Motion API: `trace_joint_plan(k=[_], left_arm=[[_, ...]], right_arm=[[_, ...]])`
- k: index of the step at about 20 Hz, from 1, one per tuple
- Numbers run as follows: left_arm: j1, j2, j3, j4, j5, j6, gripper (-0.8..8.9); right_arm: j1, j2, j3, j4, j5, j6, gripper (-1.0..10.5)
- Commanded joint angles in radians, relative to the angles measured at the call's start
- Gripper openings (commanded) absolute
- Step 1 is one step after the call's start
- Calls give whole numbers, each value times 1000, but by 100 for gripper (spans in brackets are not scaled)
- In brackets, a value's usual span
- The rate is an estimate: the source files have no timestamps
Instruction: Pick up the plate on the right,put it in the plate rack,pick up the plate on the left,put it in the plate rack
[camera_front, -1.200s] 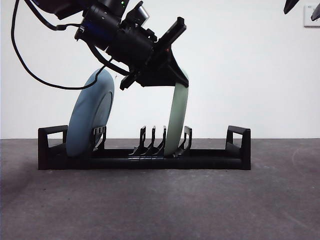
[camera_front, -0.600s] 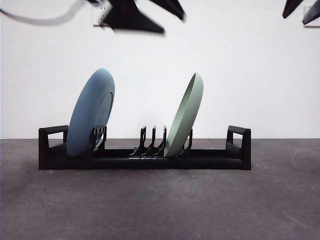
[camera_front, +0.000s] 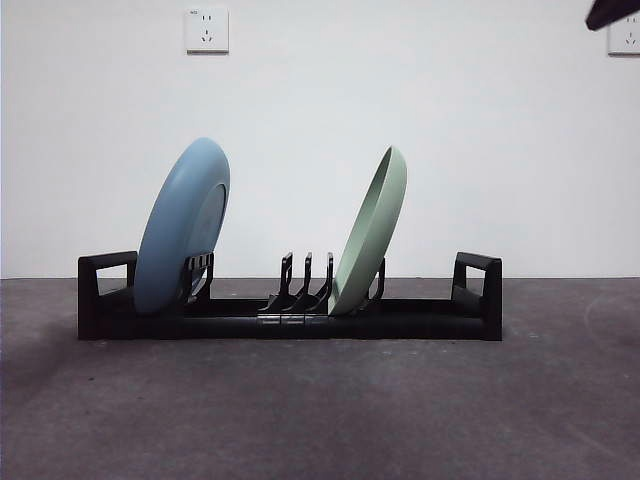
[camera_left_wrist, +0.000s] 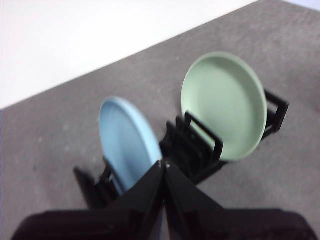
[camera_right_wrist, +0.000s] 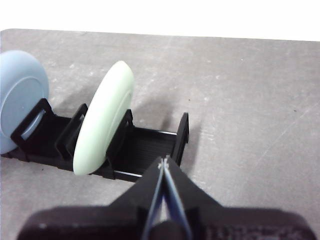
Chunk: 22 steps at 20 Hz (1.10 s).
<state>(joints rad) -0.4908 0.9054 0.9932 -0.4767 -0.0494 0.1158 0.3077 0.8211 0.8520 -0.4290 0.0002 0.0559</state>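
Plates, blue (camera_front: 183, 228) and green (camera_front: 371, 232), are now standing in the rack (camera_front: 290, 305); I am holding both grippers, left (camera_left_wrist: 163, 167) and right (camera_right_wrist: 163, 162), pinched empty, the left newly withdrawn.

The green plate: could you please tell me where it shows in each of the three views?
Front view: the green plate stands right of centre in the plate rack, leaning right.
Left wrist view: upper right, hollow face showing.
Right wrist view: left of centre, back showing.
Shared landmark: the blue plate at the rack's other end.
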Motion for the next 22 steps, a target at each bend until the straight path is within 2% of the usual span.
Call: trace_joint_plan(k=[1, 5, 8, 10, 15, 22], left_arm=[[24, -117, -130, 29, -2, 8, -8], [55, -361, -343, 50, -8, -42, -8], [55, -476, -379, 56, -55, -41, -8], [55, -493, -379, 39, -54, -43, -3], [55, -478, -379, -43, -54, -42, -3], [54, -457, -379, -71, -54, -42, -3]], right_arm=[[2, -85, -130, 59, -1, 27, -12], [2, -296, -347, 143, 2, 52, -12], [2, -348, -365, 117, 68, 54, -11], [2, -341, -365, 108, 114, 87, 6], [1, -334, -365, 96, 112, 96, 6], [1, -334, -365, 95, 111, 96, 6]])
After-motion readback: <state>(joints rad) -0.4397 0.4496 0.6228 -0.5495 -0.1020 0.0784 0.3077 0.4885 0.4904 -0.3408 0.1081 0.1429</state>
